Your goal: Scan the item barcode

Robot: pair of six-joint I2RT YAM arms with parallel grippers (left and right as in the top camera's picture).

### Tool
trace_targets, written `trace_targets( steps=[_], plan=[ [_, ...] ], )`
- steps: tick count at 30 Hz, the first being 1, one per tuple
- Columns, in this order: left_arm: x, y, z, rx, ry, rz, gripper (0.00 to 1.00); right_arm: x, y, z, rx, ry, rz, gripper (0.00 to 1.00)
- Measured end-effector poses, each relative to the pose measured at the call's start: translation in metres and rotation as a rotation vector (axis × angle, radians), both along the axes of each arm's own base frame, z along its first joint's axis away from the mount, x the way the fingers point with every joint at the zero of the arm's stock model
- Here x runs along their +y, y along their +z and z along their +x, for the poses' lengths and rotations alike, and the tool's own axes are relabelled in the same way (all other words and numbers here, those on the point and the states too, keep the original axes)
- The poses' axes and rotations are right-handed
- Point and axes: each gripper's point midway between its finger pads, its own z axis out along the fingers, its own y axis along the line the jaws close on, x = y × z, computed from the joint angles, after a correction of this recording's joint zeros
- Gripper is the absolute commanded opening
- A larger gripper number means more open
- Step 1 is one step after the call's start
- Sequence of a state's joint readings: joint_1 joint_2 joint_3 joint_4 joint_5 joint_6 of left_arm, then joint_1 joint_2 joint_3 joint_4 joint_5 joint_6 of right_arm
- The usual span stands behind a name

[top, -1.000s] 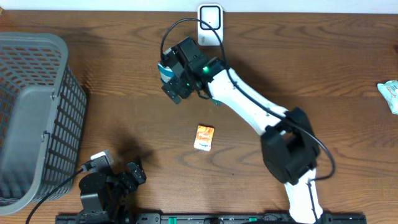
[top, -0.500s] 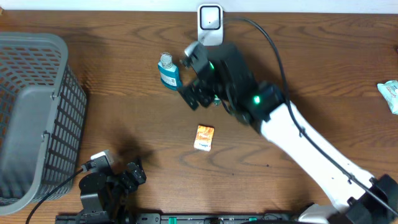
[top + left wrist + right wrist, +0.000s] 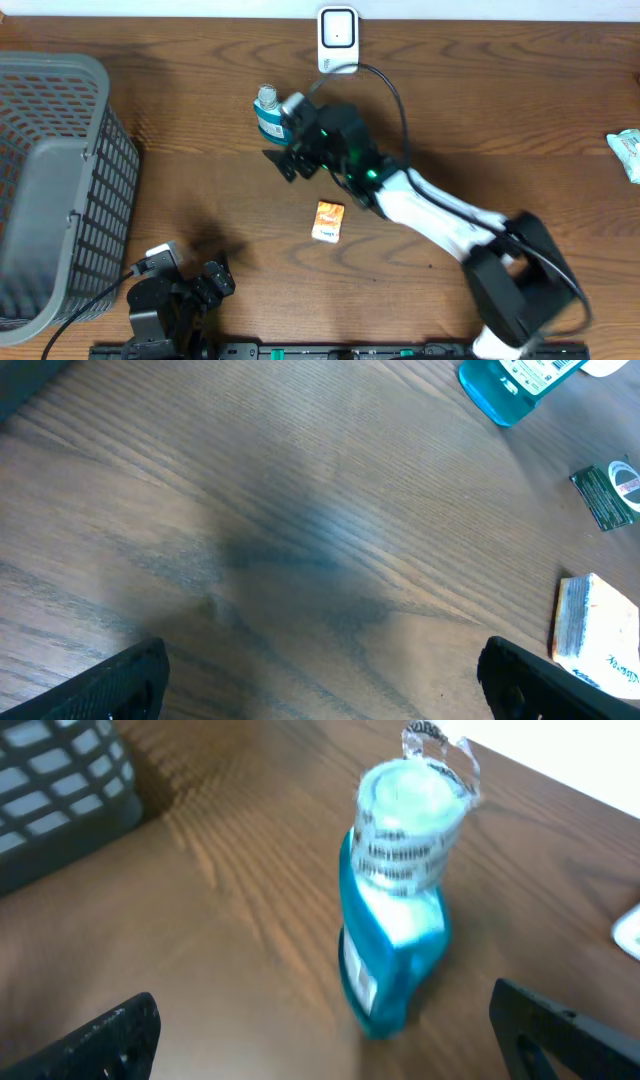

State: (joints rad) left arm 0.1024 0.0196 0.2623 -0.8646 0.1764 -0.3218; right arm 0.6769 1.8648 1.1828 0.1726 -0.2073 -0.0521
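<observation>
my right jaws stand wide, released, near the upright blue bottle (image 3: 398, 925) on the tabletop (image 3: 480, 120); my left jaws hang released too, grasping nothing.

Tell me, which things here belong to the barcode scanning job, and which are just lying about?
Job: blue bottle, white scanner, open right gripper facing the bottle.
Lying about, it seems: orange packet, grey basket, pale packet at far right, open left gripper holding nothing.
</observation>
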Motion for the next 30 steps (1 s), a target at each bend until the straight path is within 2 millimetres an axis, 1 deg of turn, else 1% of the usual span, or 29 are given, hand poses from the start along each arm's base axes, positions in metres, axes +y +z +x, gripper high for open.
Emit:
trace_targets(
  steps=[1, 3, 7, 11, 14, 16, 19, 30],
  plan=[
    [0.000, 0.000, 0.000, 0.000, 0.000, 0.000, 0.98, 0.003, -0.005, 0.005, 0.015, 0.000, -0.011, 0.99],
    [0.000, 0.000, 0.000, 0.000, 0.000, 0.000, 0.98, 0.012, -0.007, 0.020, 0.018, -0.003, -0.011, 0.98],
    [0.000, 0.000, 0.000, 0.000, 0.000, 0.000, 0.98, 0.022, -0.001, 0.049, -0.006, -0.023, 0.006, 0.98],
    [0.000, 0.000, 0.000, 0.000, 0.000, 0.000, 0.98, 0.023, 0.001, 0.068, -0.019, -0.039, 0.017, 0.98],
    [0.000, 0.000, 0.000, 0.000, 0.000, 0.000, 0.98, 0.024, -0.004, 0.078, -0.021, -0.049, 0.018, 0.98],
    [0.000, 0.000, 0.000, 0.000, 0.000, 0.000, 0.98, 0.024, -0.008, 0.082, -0.018, -0.054, 0.015, 0.98],
    [0.000, 0.000, 0.000, 0.000, 0.000, 0.000, 0.98, 0.024, -0.011, 0.082, -0.013, -0.051, 0.014, 0.97],
    [0.000, 0.000, 0.000, 0.000, 0.000, 0.000, 0.98, 0.030, -0.004, 0.081, -0.031, -0.026, 0.037, 0.96]
  ],
)
